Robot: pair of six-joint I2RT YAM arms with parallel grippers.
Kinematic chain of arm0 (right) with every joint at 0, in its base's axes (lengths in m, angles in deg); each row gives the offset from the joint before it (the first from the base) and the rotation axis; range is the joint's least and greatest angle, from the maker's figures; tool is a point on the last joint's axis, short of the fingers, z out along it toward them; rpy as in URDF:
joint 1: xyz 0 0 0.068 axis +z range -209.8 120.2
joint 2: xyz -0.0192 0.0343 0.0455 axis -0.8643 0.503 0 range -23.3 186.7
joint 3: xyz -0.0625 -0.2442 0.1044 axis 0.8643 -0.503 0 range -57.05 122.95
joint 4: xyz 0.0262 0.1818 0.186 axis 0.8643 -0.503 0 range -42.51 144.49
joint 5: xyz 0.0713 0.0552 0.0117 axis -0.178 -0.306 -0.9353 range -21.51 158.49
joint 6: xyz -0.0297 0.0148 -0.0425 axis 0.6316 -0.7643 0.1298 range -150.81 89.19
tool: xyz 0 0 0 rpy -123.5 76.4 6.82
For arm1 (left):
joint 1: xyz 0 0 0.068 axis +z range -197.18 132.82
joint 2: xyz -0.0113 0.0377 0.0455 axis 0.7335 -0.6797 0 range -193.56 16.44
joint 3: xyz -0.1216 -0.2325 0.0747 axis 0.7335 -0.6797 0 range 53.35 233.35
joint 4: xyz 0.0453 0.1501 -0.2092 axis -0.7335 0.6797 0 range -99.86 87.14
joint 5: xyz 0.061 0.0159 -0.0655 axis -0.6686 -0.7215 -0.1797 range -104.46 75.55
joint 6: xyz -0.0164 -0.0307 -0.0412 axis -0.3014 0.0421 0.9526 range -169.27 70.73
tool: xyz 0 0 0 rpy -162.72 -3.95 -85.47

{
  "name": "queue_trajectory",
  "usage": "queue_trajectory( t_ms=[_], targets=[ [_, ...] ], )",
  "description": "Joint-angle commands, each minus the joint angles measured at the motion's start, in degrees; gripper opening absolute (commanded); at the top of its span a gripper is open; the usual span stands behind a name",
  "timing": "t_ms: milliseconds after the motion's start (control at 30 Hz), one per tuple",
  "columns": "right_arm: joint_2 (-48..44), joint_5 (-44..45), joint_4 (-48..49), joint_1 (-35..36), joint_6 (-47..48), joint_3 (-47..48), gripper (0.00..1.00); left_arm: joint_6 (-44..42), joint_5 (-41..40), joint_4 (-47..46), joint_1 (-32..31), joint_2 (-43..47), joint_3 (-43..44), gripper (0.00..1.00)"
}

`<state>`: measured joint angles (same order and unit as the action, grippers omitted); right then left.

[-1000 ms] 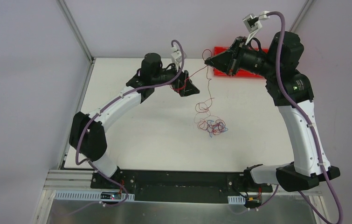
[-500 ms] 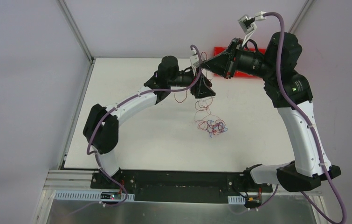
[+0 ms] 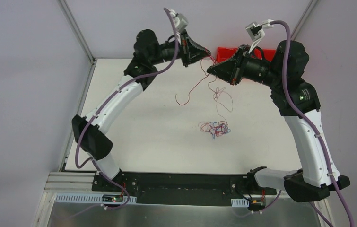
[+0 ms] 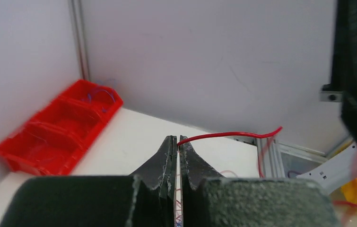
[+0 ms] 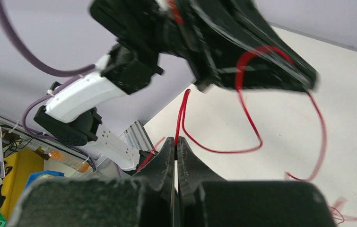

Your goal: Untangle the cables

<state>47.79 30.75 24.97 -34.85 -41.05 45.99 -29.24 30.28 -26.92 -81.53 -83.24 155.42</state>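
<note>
My left gripper [image 3: 208,51] is pinched closed on a red wire [image 4: 228,135] and raised near the red bin [image 3: 222,52]. My right gripper [image 3: 210,70], just beside it, is clamped tight on red wire too. Thin strands trail from both down toward the cables [image 3: 215,127], which are bunched in a small tangle on the tabletop [image 3: 134,118] between my arms.
</note>
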Motion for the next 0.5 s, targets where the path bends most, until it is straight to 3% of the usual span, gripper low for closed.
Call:
queue_trajectory(
  t_ms=[0, 167, 267, 367, 433, 467],
  targets=[
    [-0.9, 1.0, 3.7, -0.3, -0.7, 0.7, 0.00, 0.3, -2.7, 1.1, 4.0, 6.5, -0.1, 0.00],
    [-2.9, 3.2, 3.5, -0.5, 2.8, -5.4, 0.00, 1.2, -3.1, -3.2, 7.4, 11.1, 3.6, 0.00],
    [-2.7, 1.5, 5.4, -0.3, 2.5, -8.5, 0.00, 3.4, -0.4, 12.1, 8.3, 7.7, 14.7, 0.00],
    [-1.0, 0.8, 7.1, 0.0, 2.9, -9.5, 0.00, -0.8, -0.2, 20.2, 8.6, 10.6, 10.4, 0.00],
    [0.0, 0.4, 6.2, -0.1, 4.2, -9.6, 0.00, -1.9, -2.1, 20.1, 9.1, 14.6, 4.3, 0.00],
    [0.2, 0.4, 6.3, -0.1, 4.9, -10.3, 0.00, 1.6, -2.1, 18.7, 9.1, 16.1, -0.6, 0.00]
  ],
)
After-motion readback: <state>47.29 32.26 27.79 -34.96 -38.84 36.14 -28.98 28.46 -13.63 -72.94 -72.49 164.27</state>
